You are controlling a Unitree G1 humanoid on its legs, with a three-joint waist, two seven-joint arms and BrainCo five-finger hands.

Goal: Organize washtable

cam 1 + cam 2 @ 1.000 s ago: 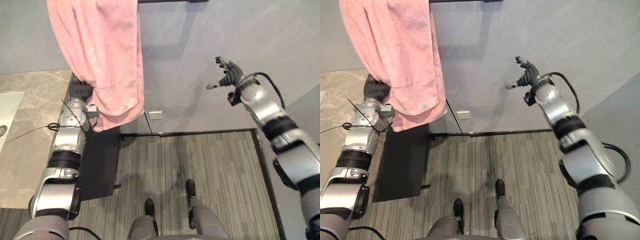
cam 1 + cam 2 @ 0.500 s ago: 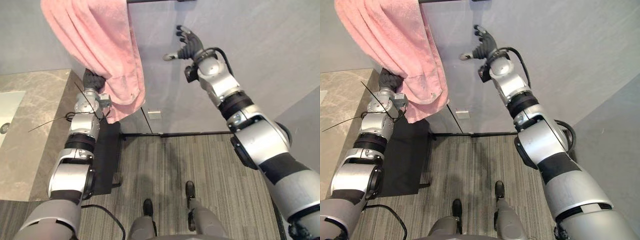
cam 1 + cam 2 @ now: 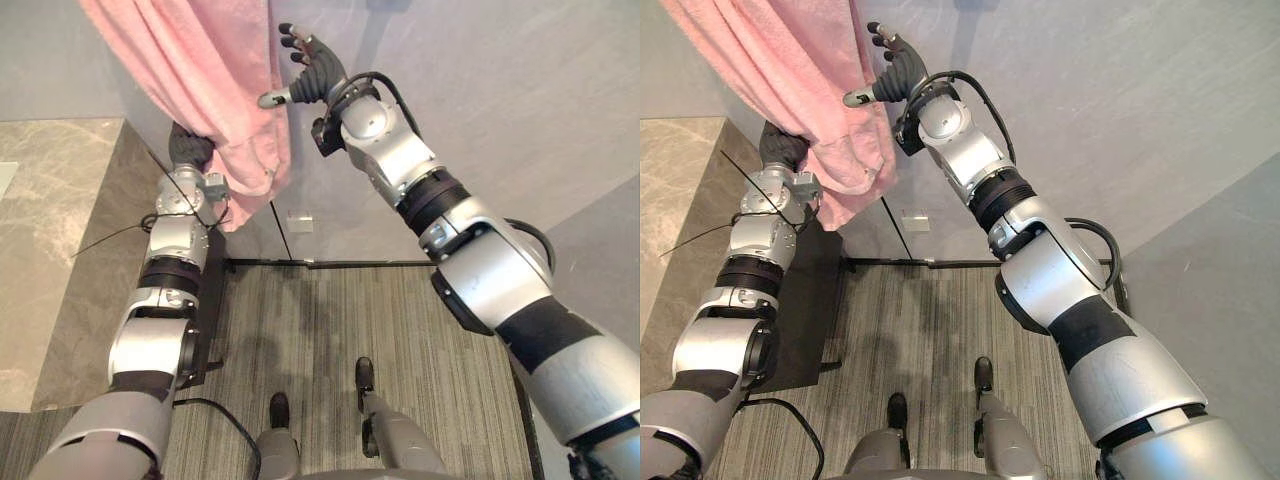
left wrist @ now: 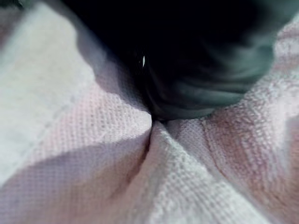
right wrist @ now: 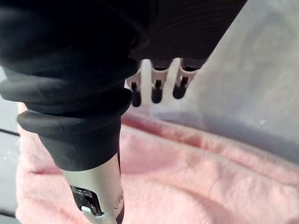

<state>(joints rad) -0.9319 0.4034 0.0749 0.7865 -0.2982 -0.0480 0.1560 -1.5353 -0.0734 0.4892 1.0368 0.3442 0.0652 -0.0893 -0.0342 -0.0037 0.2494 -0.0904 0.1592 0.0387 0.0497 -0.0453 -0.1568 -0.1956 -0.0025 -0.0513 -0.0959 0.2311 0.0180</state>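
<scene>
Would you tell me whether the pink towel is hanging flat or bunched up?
Bunched. The pink towel hangs in vertical folds, drawn together low down at the left hand; the open right hand is beside its edge.

Right hand (image 5: 93, 60), straight fingers (image 5: 157, 91), pink towel (image 5: 196, 186) past them, grey wall (image 5: 254, 79)

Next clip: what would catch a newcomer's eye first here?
A pink towel hangs at upper left against the grey wall. The left hand meets its bunched lower edge, while the right hand is raised open beside the towel's right edge, thumb pointing at the cloth.
</scene>
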